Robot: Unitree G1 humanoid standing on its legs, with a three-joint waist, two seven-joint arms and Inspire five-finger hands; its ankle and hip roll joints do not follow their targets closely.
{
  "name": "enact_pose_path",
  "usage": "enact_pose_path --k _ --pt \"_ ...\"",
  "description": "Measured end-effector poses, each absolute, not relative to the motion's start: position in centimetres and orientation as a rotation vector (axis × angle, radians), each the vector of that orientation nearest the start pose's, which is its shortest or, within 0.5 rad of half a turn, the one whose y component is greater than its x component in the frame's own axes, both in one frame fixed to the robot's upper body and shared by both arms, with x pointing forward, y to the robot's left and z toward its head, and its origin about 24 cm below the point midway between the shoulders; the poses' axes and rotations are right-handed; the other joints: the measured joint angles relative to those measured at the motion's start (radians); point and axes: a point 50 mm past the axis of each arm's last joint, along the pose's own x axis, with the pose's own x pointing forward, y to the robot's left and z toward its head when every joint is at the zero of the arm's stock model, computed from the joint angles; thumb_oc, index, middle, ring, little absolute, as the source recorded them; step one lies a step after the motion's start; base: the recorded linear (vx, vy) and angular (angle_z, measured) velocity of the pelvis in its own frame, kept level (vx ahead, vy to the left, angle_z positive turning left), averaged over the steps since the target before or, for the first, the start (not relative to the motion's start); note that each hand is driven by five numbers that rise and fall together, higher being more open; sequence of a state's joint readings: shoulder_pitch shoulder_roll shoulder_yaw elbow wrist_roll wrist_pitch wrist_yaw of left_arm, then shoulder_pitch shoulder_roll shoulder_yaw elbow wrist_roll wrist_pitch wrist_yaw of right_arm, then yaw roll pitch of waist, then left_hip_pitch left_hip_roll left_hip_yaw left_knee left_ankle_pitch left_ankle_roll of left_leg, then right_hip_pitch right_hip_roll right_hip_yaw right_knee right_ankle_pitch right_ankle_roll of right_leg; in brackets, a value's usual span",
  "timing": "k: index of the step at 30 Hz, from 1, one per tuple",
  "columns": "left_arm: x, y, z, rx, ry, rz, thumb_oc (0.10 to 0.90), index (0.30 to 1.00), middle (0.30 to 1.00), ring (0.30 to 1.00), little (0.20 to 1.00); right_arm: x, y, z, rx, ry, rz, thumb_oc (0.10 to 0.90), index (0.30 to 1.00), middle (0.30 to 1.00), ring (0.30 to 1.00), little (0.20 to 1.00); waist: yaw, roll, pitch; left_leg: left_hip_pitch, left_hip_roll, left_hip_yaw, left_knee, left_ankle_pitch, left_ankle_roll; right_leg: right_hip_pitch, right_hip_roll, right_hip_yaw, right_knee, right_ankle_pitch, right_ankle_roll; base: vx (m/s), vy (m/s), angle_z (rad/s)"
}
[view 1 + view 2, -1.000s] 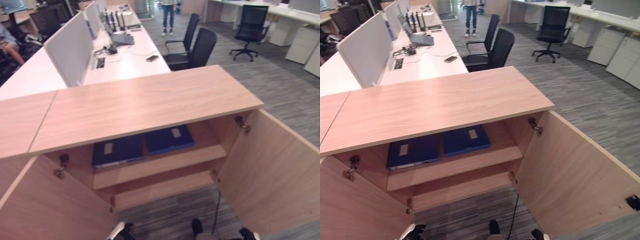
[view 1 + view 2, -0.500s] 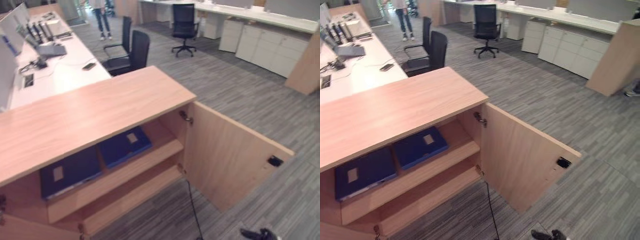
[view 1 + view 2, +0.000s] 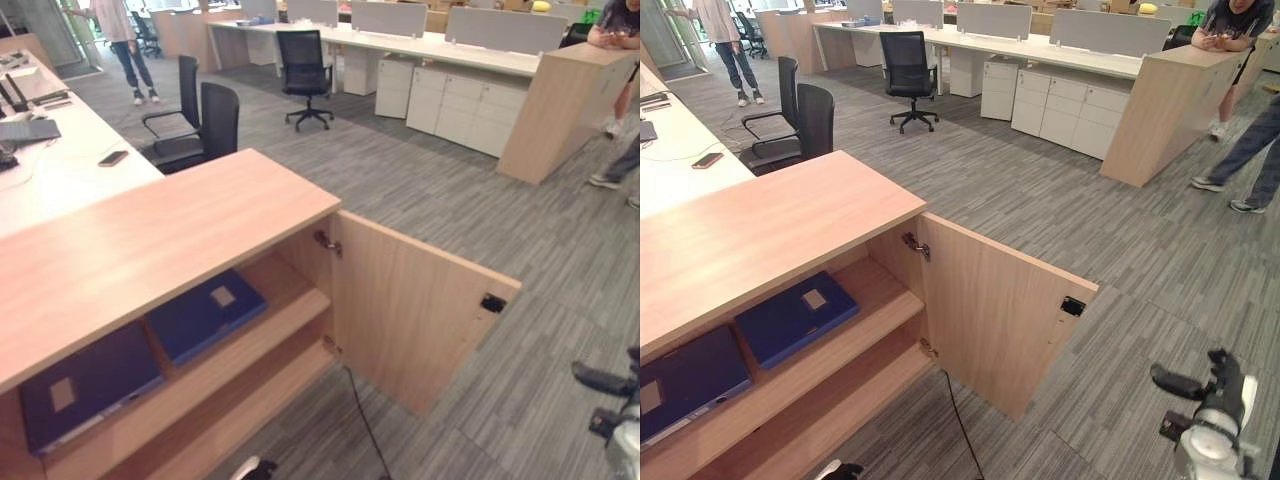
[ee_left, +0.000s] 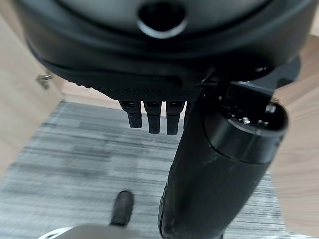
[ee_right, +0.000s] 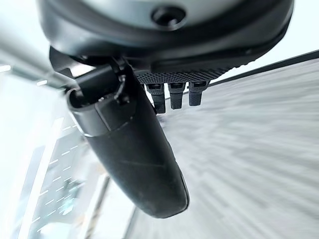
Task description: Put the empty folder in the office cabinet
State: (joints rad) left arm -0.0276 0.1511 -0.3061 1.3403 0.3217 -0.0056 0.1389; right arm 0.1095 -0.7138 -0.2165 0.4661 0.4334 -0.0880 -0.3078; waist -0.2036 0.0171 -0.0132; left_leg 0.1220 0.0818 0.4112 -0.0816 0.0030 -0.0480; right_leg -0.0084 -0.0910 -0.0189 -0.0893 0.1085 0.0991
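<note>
Folders (image 3: 795,316) lie flat on the cabinet's (image 3: 170,225) upper shelf, two dark blue ones side by side, doors open. I judge placing done, so the door (image 3: 995,325) needs closing next: I'd reach to its free edge and swing it smoothly. My left hand (image 4: 154,117) hangs relaxed over carpet, holding nothing; my right hand (image 5: 172,94) likewise empty, fingers loose. The left door is cut off, and I can't tell which folder is the empty one.

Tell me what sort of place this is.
Most likely an open-plan office: long white desks with grey divider screens, black swivel chairs on grey striped carpet, and a light wooden cabinet holding dark blue folders.
</note>
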Motion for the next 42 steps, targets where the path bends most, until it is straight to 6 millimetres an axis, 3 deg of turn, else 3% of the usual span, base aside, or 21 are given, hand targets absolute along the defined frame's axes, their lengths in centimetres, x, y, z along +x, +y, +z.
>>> enact_pose_path --k 5,12,15,22,26,31,33,35,38,39,42 --pt "6.4 20.6 -17.3 0.648 1.301 -0.225 0.8 0.9 0.9 0.9 0.9 21.2 -37.3 7.4 -0.33 0.112 -0.48 0.8 0.9 0.9 0.9 0.9 0.031 0.038 0.002 -0.003 0.002 -0.011 -0.004 -0.006 0.008 0.008 -0.001 -0.013 -0.004 -0.001 0.0 -0.01 -0.008 0.06" --pt "4.9 21.6 -17.4 0.628 1.352 -0.202 0.8 0.9 0.9 0.9 0.9 23.7 -35.3 9.0 -0.224 0.064 -0.274 0.8 0.9 0.9 0.9 0.9 0.043 0.035 0.003 -0.014 0.002 -0.018 -0.004 0.009 0.0 0.0 -0.002 -0.017 -0.004 0.005 0.003 -0.01 -0.002 0.02" --pt "5.0 21.6 -17.3 0.618 1.348 -0.196 0.8 0.9 0.9 0.9 0.9 25.4 -32.7 9.3 -0.107 0.037 -0.116 0.8 0.9 0.9 0.9 0.9 0.053 0.033 0.003 -0.014 0.002 -0.024 -0.003 0.012 0.0 -0.002 -0.002 -0.022 -0.004 0.005 0.004 -0.02 -0.008 0.06" --pt "4.5 21.8 -17.4 0.608 1.367 -0.206 0.8 0.9 0.9 0.9 0.9 25.5 -30.4 9.0 -0.021 0.076 0.073 0.8 0.9 0.9 0.9 0.9 0.023 0.031 0.005 -0.015 0.006 -0.015 -0.004 0.013 -0.001 -0.003 0.001 -0.019 -0.005 0.007 0.003 0.0 -0.006 -0.04" --pt "4.0 22.1 -17.4 0.608 1.387 -0.205 0.8 0.9 0.9 0.9 0.9 24.8 -26.9 8.5 0.026 0.124 0.265 0.8 0.9 0.9 0.9 0.9 -0.013 0.026 0.003 -0.014 0.018 -0.005 -0.005 0.012 0.0 -0.011 0.009 -0.015 -0.005 0.015 -0.001 0.01 0.001 -0.17" --pt "3.5 21.7 -17.4 0.623 1.364 -0.197 0.8 0.9 0.9 0.9 0.9 22.6 -18.9 5.4 0.251 0.198 0.572 0.8 0.9 0.9 0.9 0.9 -0.006 0.012 -0.007 -0.016 0.025 -0.057 -0.005 0.007 -0.01 -0.032 0.023 -0.018 -0.005 0.031 -0.006 -0.01 0.004 -0.36" --pt "3.8 21.8 -17.3 0.637 1.342 -0.185 0.8 0.9 0.9 0.9 0.9 21.2 -13.3 2.4 0.6 0.253 0.596 0.8 0.9 0.9 0.9 0.9 0.037 0.014 -0.014 -0.036 0.03 -0.1 -0.005 0.007 -0.01 -0.049 0.036 -0.024 0.003 0.031 -0.006 -0.02 0.017 -0.11" --pt "4.9 21.9 -17.2 0.652 1.309 -0.177 0.8 0.9 0.9 0.9 0.9 20.3 -10.5 1.1 0.733 0.321 0.629 0.8 0.9 0.9 0.9 0.9 0.071 0.011 -0.015 -0.058 0.034 -0.125 -0.005 0.007 -0.011 -0.058 0.04 -0.04 0.003 0.031 -0.007 -0.01 0.013 0.42" --pt "5.2 21.8 -17.1 0.681 1.285 -0.168 0.8 0.9 0.9 0.9 0.9 19.4 -6.4 1.6 0.737 0.394 0.826 0.8 0.9 0.9 0.9 0.9 0.142 0.008 -0.027 -0.076 0.037 -0.148 -0.005 0.009 -0.012 -0.054 0.036 -0.085 -0.005 0.029 -0.011 0.0 0.015 0.63" --pt "5.1 21.8 -17.1 0.701 1.276 -0.163 0.8 0.9 0.9 0.9 0.9 19.4 -4.0 2.8 0.754 0.368 0.937 0.8 0.9 0.9 0.9 0.9 0.181 -0.004 -0.034 -0.085 0.041 -0.16 -0.005 0.012 -0.013 -0.05 0.035 -0.105 -0.004 0.028 -0.013 0.0 0.006 0.63" --pt "3.6 22.0 -17.2 0.728 1.293 -0.163 0.8 0.9 0.9 0.9 0.9 19.9 -0.6 5.4 0.852 0.283 1.043 0.8 0.9 0.9 0.9 0.9 0.223 -0.008 -0.039 -0.093 0.041 -0.175 -0.005 0.019 -0.014 -0.029 0.03 -0.126 -0.003 0.025 -0.017 0.0 0.013 0.52"
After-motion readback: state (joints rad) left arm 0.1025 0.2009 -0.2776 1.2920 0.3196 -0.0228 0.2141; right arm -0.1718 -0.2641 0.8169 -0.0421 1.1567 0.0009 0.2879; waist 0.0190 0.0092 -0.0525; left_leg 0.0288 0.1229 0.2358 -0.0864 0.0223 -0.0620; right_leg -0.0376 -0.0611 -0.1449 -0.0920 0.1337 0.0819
